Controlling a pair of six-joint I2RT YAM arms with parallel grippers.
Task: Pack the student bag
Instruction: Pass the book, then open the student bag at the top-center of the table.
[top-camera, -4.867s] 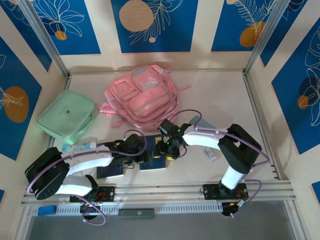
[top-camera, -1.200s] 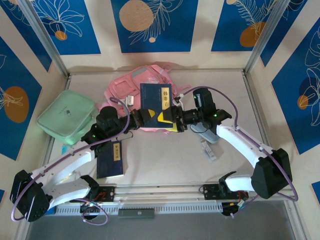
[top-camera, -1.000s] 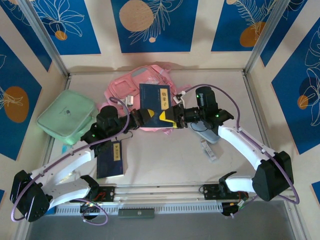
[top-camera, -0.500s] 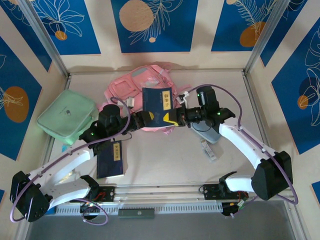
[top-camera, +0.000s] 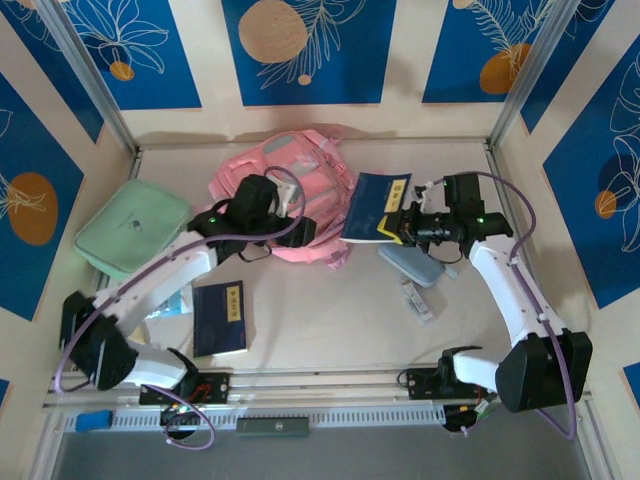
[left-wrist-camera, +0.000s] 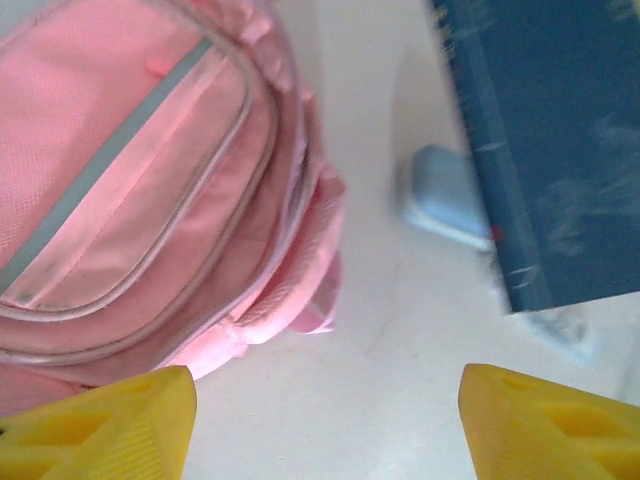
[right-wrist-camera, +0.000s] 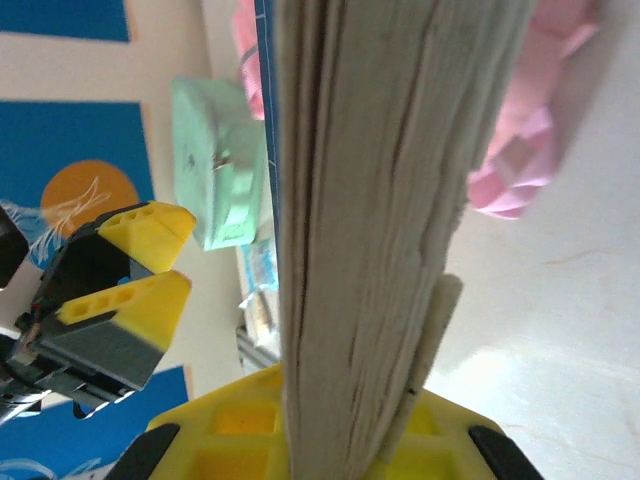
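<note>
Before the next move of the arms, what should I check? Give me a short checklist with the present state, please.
1. Right end effector shut on the blue book: ok.
2. Left end effector open, holding nothing: ok.
3. Student bag main opening held wide: cannot tell.
4. Blue book above the bag: not ok, it hangs beside it.
5. Second book flat on the table: ok.

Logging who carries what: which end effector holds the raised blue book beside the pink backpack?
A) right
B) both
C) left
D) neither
A: the right end effector is shut on the blue book's edge; the left end effector stands open, holding nothing.
</note>
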